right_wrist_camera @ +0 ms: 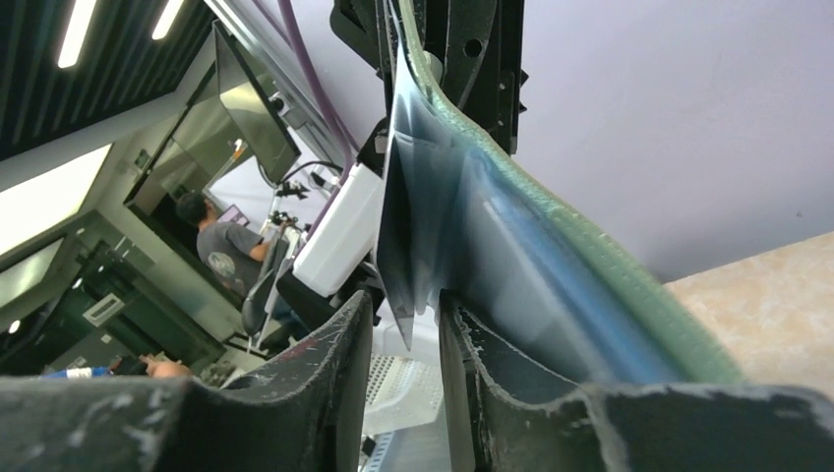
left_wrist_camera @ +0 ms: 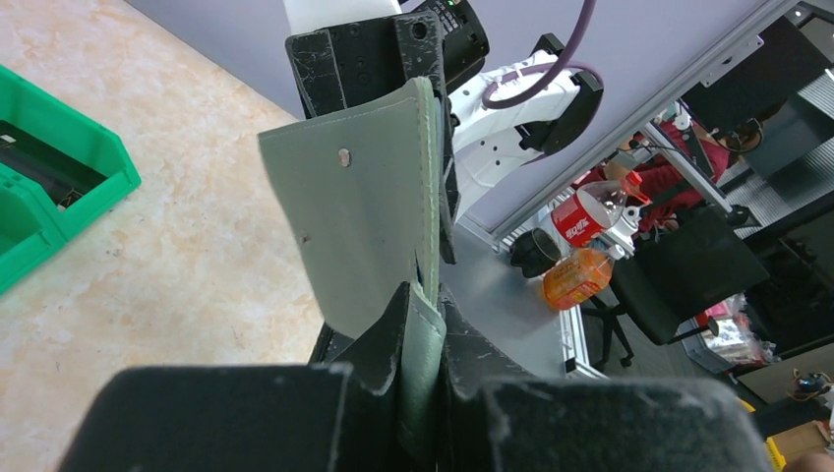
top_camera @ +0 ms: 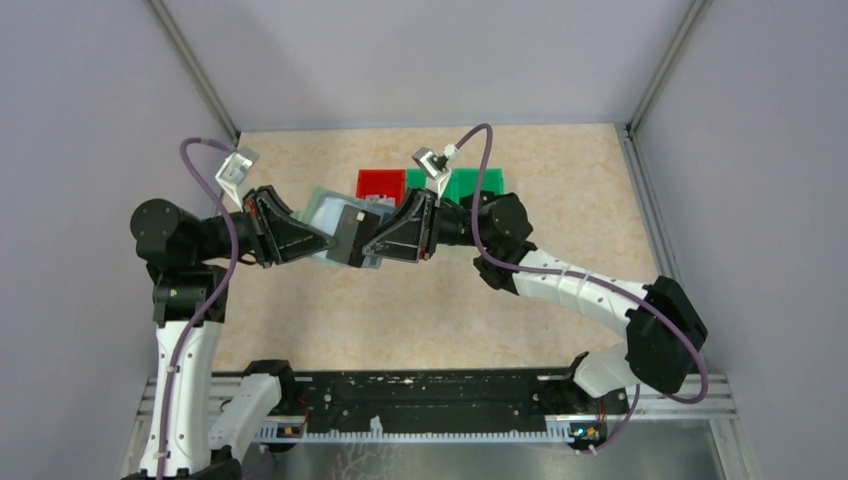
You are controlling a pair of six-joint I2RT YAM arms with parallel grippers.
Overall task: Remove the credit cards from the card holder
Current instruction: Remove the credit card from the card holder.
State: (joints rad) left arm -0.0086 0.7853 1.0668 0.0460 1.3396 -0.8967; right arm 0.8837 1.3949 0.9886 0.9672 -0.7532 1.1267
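Both claws are meeting above the table (top_camera: 300,330). Seen from its own wrist camera, the left claw (left_wrist_camera: 421,295) is squeezing its fingers tight on one edge of the grey-green card holder (left_wrist_camera: 364,216), which is standing up out of the grip. That view is hiding the cards, since only the holder's outer face is turning toward it. The right claw (left_wrist_camera: 374,59) is appearing there only as a black block behind the holder's far edge.

The right wrist camera is filling that in. The right claw's fingers (right_wrist_camera: 325,364) are standing apart, and the corner of a dark card (right_wrist_camera: 395,246) is hanging in the gap between them, beside the holder's pale blue inside. Whether either finger is touching the card is not showing.

Only the overhead camera is giving the setting. The holder is hanging in the air between the two claws, with a red bin (top_camera: 380,183) and a green bin (top_camera: 478,186) sitting on the table behind.
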